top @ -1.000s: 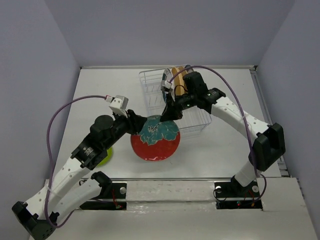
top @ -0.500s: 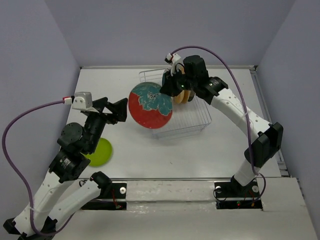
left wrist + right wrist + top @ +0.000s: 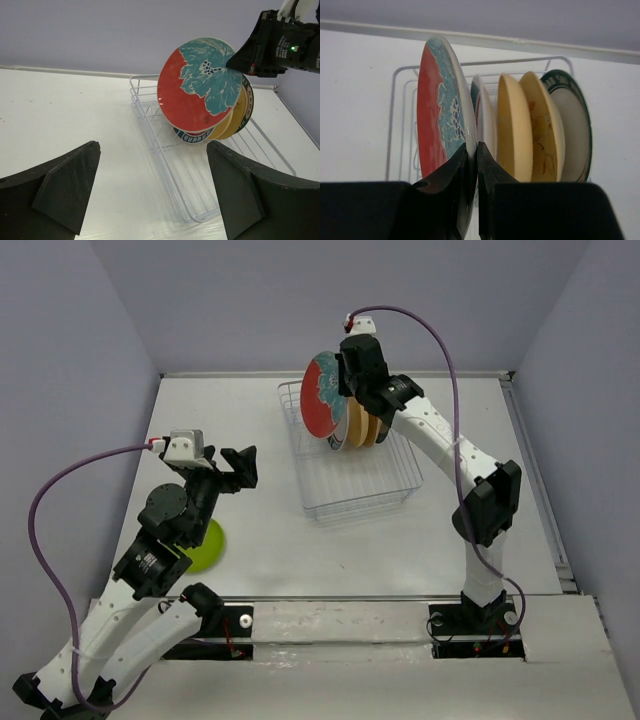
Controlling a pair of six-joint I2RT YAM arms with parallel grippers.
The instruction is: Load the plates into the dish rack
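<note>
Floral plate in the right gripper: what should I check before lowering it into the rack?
1. Grip: right gripper pinches the floral plate by its rim, plate upright: ok.
2. Free space in the dish rack beside the four standing plates: ok.
3. Gap between floral plate and nearest standing plate: cannot tell.
4. Other arm: left gripper open, empty, away from the rack: ok.
5. All plates loaded: not ok, lime green plate lies on the table.

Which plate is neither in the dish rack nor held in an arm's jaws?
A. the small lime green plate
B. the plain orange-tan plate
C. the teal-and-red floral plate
A: the lime green plate lies flat on the table, apart from the dish rack.
</note>
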